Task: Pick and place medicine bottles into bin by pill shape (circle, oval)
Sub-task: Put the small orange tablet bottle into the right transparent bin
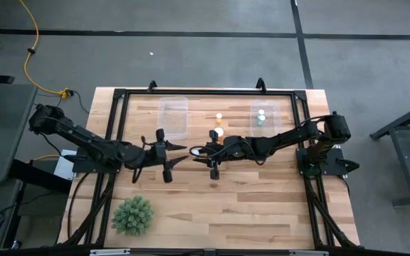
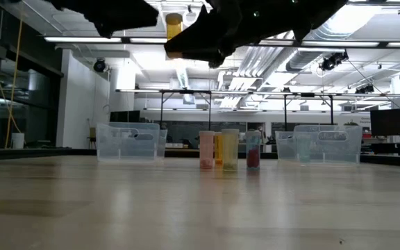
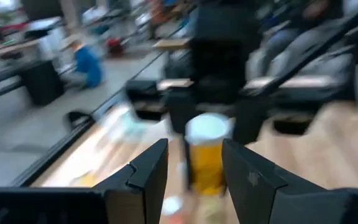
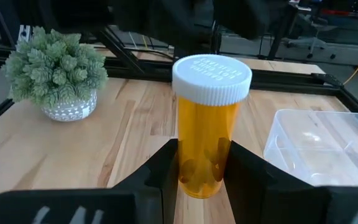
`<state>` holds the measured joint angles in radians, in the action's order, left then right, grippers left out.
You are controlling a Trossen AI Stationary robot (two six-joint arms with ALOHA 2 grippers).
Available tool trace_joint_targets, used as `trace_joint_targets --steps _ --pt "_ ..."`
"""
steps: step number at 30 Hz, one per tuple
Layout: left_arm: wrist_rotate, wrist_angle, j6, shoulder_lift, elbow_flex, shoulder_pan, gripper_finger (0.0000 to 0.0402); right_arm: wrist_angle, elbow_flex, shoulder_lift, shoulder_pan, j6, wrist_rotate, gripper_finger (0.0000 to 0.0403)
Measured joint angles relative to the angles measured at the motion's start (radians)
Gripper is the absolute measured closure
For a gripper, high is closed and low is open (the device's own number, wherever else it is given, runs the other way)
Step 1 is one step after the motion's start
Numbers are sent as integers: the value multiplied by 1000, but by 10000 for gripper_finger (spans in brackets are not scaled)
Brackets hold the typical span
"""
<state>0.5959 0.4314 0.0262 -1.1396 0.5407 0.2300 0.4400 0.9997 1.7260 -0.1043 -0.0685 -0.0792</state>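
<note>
Two arms: both reach toward the middle of the table, claws facing each other, well above its surface.
Right claw: closed on a large amber bottle, fingers pressing its lower body on both sides; also seen from above.
Held bottle: upright, white cap on top, a few pills at its bottom; in the low view it hangs high over the table.
Left claw: fingers partly apart, gripping nothing; it points at the held bottle, which stands just beyond the fingertips; from above it lies left of the right claw.
Bottles on the table: a small cluster stands upright near the far middle, pinkish, yellow and reddish in the low view; from above, white caps show there.
Left bin: clear, at the far side.
Right bin: clear, at the far side, with two small pale bottles inside.
Plant: green and spiky, at the table's near left, well apart from the bottles.
</note>
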Motion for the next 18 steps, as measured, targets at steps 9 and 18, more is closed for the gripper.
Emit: trace_joint_targets --steps 9,18 --pt "-415 183 -65 14 -140 -183 261 39 0 0 0 1 0 306" --pt "-483 357 -22 -73 -140 -181 261 41 0 0 0 12 13 306"
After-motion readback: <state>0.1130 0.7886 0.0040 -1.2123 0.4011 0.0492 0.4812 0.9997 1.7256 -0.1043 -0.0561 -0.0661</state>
